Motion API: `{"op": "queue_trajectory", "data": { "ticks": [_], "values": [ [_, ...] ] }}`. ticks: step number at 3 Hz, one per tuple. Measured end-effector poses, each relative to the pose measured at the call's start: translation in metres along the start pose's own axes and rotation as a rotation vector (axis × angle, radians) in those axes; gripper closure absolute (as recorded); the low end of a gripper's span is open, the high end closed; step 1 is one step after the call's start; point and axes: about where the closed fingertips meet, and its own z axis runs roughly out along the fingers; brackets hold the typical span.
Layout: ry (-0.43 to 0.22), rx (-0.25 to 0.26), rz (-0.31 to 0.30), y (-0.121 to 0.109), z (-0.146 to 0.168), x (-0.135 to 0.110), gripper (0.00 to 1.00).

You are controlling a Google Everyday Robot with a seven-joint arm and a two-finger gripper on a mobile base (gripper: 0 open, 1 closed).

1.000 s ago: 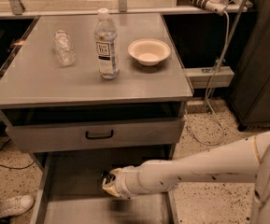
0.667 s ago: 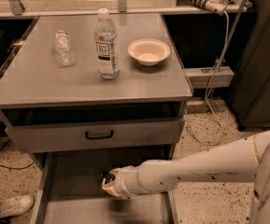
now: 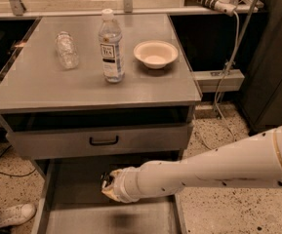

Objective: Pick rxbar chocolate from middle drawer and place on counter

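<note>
The middle drawer (image 3: 82,219) stands pulled out below the drawer front (image 3: 150,139), so its flat floor lies open to a reach from above. The gripper (image 3: 107,184) is low inside it, below and in front of the drawer front's black handle (image 3: 104,141), with the white arm (image 3: 204,169) coming in from the right. A small dark shape at its tip may be the rxbar chocolate (image 3: 104,179); I cannot tell whether the gripper is closed on it. The gripper is out in front of the drawer front, so a lift would have nothing above it to clear. Above the drawer front is the counter (image 3: 57,89), where an upright water bottle (image 3: 110,48), a lying bottle (image 3: 66,49) and a bowl (image 3: 155,53) leave the front strip bare.
</note>
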Motion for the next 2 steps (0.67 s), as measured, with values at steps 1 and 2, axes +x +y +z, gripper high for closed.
{"op": "queue_trajectory", "data": {
  "ticks": [1,2],
  "values": [
    [0.013,0.039,-0.050,0.008,-0.032,-0.031,1.00],
    [0.006,0.086,-0.124,0.016,-0.064,-0.061,1.00]
  ]
}}
